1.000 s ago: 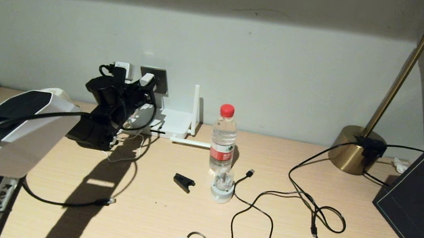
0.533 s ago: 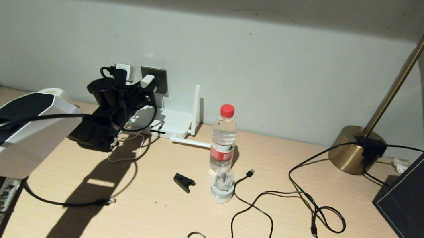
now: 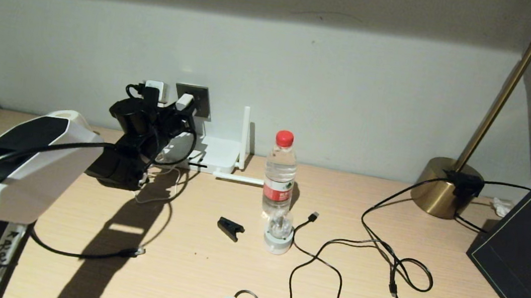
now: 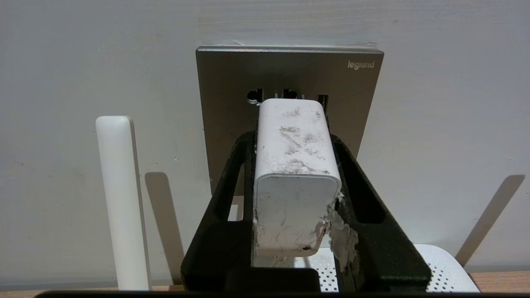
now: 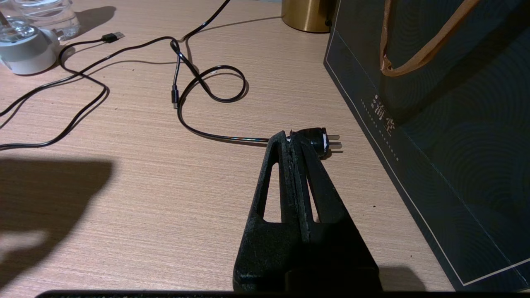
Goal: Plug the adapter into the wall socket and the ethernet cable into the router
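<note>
**Adapter held at the wall socket, not yet seen seated**

Pale wall and light wooden table [image 3: 209,274] form the setting, lit from above. The left gripper [image 4: 296,140] is raised at the far left of the table, close against the wall, and its black fingers [image 4: 232,174] are closed partway on the adapter [image 4: 294,165], one on each flank of the scuffed white cube. The adapter's far end is pressed toward the upper holes of the wall socket [image 4: 232,82]; whether the prongs are inside cannot be told, since the body hides them. Just below the socket lies the router [image 3: 216,155], with one antenna [image 4: 122,198] upright beside the gripper. The ethernet cable [image 3: 80,253] is left on the near left of the table, its plug unconnected. The right gripper [image 5: 295,142] is parked low at the near right, fingers pressed together on nothing, above a black mains plug [image 5: 321,140].

A slight tilt of the adapter could make the prongs catch the plate's face instead of the holes, and a further push might then slip the cube between the fingers. Its thin cord could also snag the antenna.

"legrand" is read on the socket's upper corner. Gold characters are printed on the dark bag [image 5: 455,124], too small to be read surely.
</note>
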